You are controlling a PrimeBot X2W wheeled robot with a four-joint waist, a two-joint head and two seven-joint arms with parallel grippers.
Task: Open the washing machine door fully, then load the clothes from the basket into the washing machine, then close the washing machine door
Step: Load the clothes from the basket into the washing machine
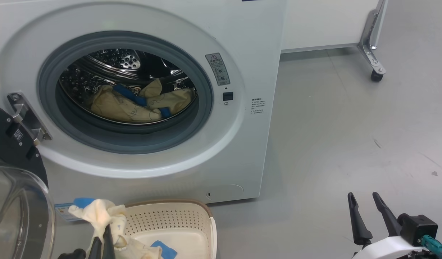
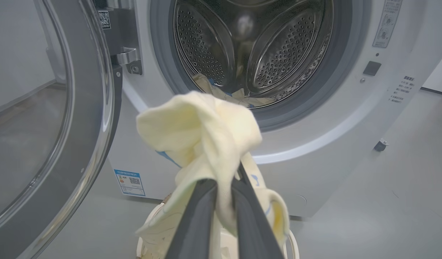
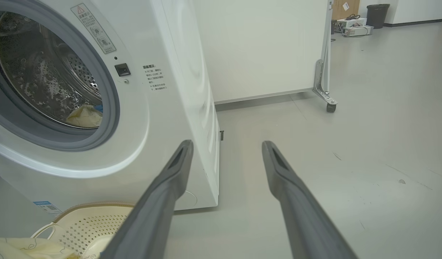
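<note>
**Item:** pale cream-yellow fabric piece with blue trim (image 2: 199, 126), pinched in your left claw (image 2: 223, 185). It is raised over the small cream perforated plastic basket (image 1: 170, 219), with its lower end hanging into it.

**Destination:** drum of the big white front-loading washing machine (image 1: 242, 54), where other cream pieces (image 1: 134, 104) already lie.

**Round black-rimmed glass door (image 1: 8, 151):** swung open, close beside your left arm.

**Right claw (image 1: 363, 197):** spread, empty, above the floor.

**Handling:** lift until the hanging end clears the basket rim. Carry it past the grey rubber seal (image 1: 134, 142) and release well inside.
</note>
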